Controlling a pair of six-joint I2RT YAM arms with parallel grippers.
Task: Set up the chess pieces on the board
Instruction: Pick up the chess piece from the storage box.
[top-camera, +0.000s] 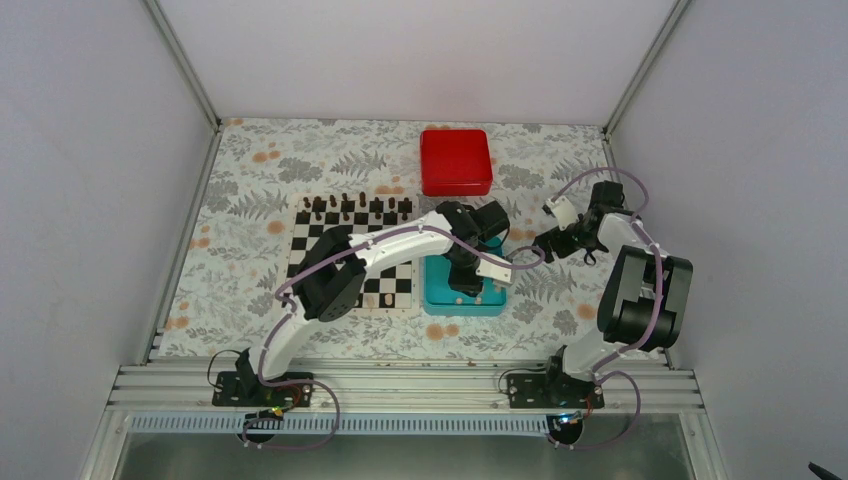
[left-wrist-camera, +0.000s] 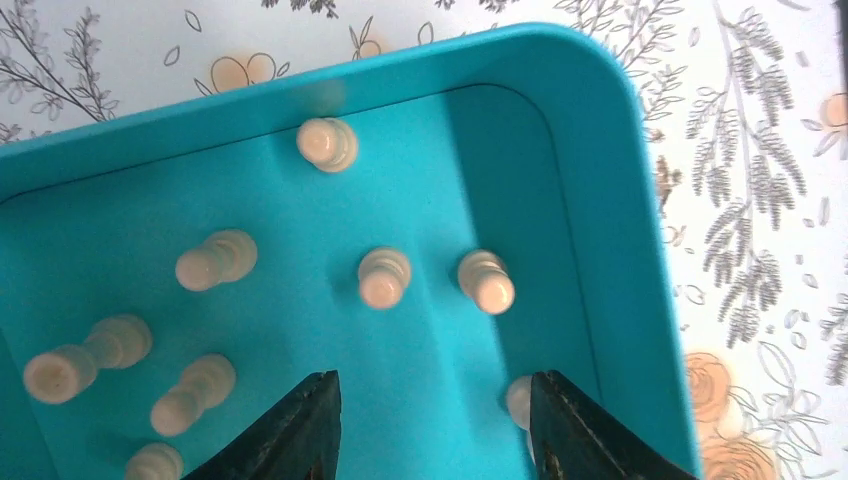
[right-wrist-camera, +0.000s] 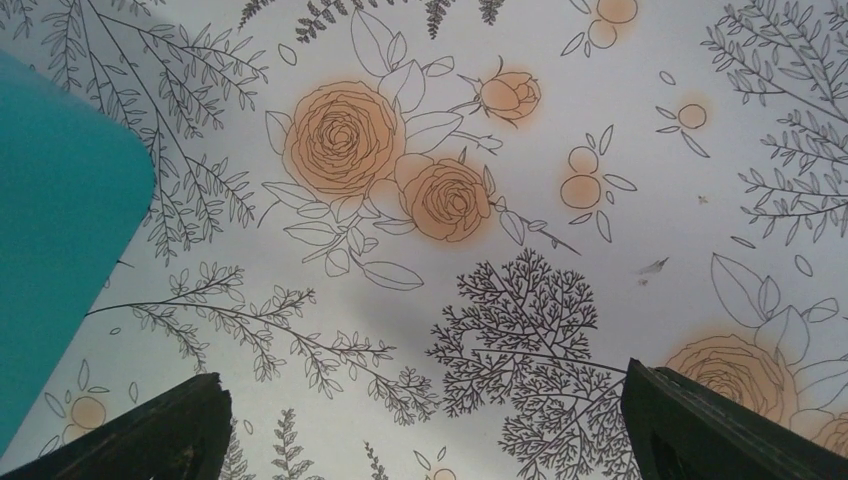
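Several pale cream chess pieces (left-wrist-camera: 383, 277) lie scattered in the teal tray (left-wrist-camera: 600, 200). My left gripper (left-wrist-camera: 435, 400) hovers over the tray, open, with mostly bare tray floor between its fingers. One pale piece (left-wrist-camera: 518, 398) sits just inside the right finger (left-wrist-camera: 575, 430). The top view shows the same left gripper (top-camera: 465, 283) above the tray (top-camera: 440, 303). The board (top-camera: 308, 242) lies left of the tray, partly hidden by the left arm. My right gripper (right-wrist-camera: 425, 420) is wide open over the flowered cloth, right of the tray corner (right-wrist-camera: 60, 220).
A row of dark brown chessmen (top-camera: 360, 207) stands along the board's far edge. A red box (top-camera: 456, 160) sits behind the tray. Grey walls close in the table on three sides. The right gripper (top-camera: 530, 256) hangs near the tray's right side.
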